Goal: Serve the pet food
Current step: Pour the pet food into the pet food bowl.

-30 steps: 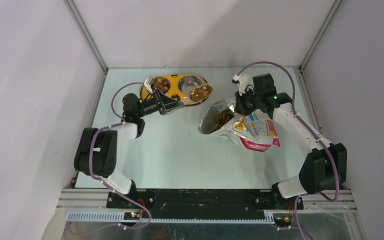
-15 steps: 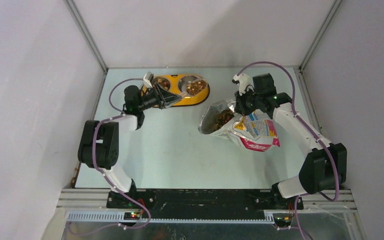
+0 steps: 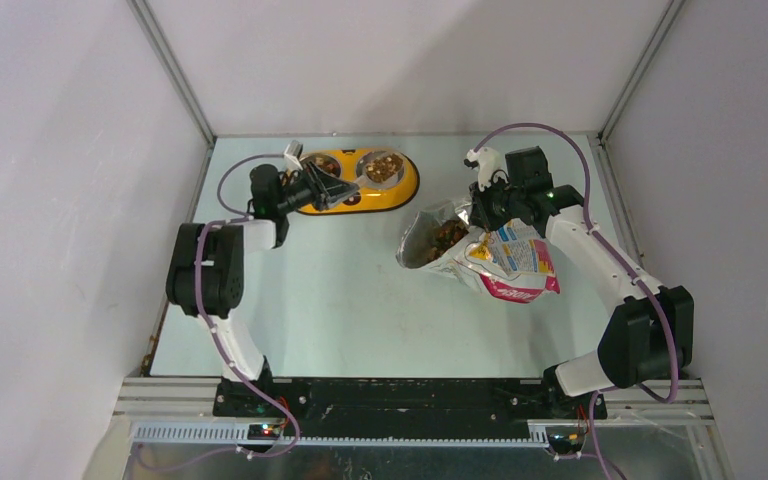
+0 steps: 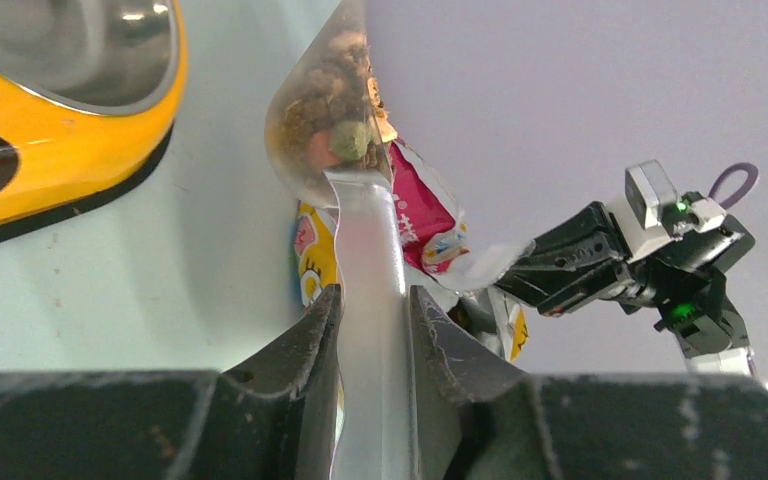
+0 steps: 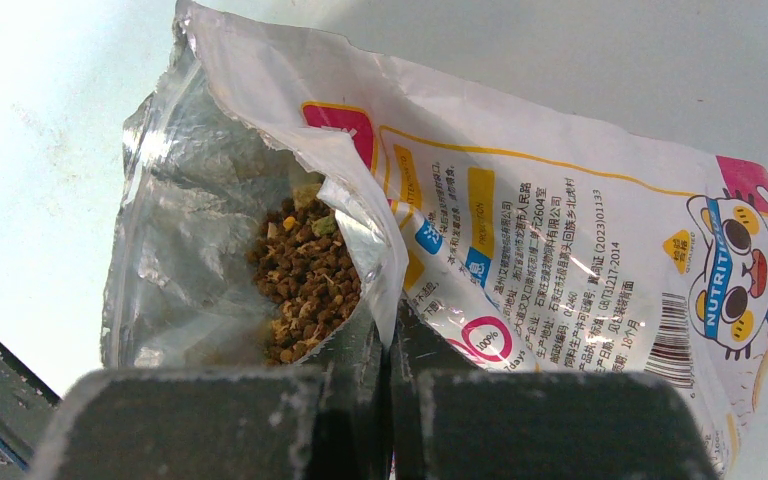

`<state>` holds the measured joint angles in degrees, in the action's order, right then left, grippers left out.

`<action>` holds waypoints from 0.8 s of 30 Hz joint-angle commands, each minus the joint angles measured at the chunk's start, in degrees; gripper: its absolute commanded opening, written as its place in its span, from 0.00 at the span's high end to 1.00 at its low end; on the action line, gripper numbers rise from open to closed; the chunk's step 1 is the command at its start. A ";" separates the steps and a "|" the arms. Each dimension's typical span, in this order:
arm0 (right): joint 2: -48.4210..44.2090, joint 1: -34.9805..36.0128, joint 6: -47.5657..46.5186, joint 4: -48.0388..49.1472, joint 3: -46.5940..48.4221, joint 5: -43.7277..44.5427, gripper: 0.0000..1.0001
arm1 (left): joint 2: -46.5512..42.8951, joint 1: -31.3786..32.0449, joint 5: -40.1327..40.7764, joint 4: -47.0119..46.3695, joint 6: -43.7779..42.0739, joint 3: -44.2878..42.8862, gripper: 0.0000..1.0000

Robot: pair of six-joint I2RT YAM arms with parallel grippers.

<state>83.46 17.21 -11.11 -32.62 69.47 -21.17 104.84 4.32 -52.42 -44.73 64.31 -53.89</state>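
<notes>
Pet food (image 4: 325, 110) sits in the scoop (image 4: 365, 230), clamped by its handle in the left claw (image 4: 372, 305) at the feeder (image 4: 70, 150), apparently for tipping into a bowl, while the right claw (image 5: 390, 345), pinched on the rim of the bag (image 5: 560, 230), props its mouth open for scooping

My left arm (image 3: 205, 270) is folded, its elbow raised by the left edge and the forearm reaching right along the far side. The left gripper (image 4: 370, 300) pinches the scoop (image 4: 364, 230) handle, jaws partly apart. My right arm (image 3: 600, 260) stretches from its near-right elbow toward far centre. The right gripper (image 5: 390, 335) is pressed tight on the bag (image 5: 560, 220) lip.
</notes>
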 commanded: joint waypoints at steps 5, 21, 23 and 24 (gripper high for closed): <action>0.28 -1.16 -0.99 -1.67 -0.11 4.16 1.00 | 3.38 -1.08 1.77 -3.92 -1.41 -4.23 1.00; -0.22 -0.91 -0.84 -1.66 -0.09 3.94 1.00 | 8.36 -1.52 5.11 -1.24 -4.40 -9.39 1.00; -0.18 -0.84 -0.84 -1.66 -0.06 3.94 1.00 | 8.63 -1.53 5.87 0.54 -5.28 -9.95 1.00; -0.22 -0.81 -0.84 -1.66 -0.09 3.94 1.00 | 9.03 -1.60 6.09 0.93 -5.40 -10.20 1.00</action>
<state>83.46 17.23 -11.11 -32.62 69.47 -21.15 113.34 3.20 -47.99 -43.75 62.15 -61.23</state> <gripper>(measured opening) 0.014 0.296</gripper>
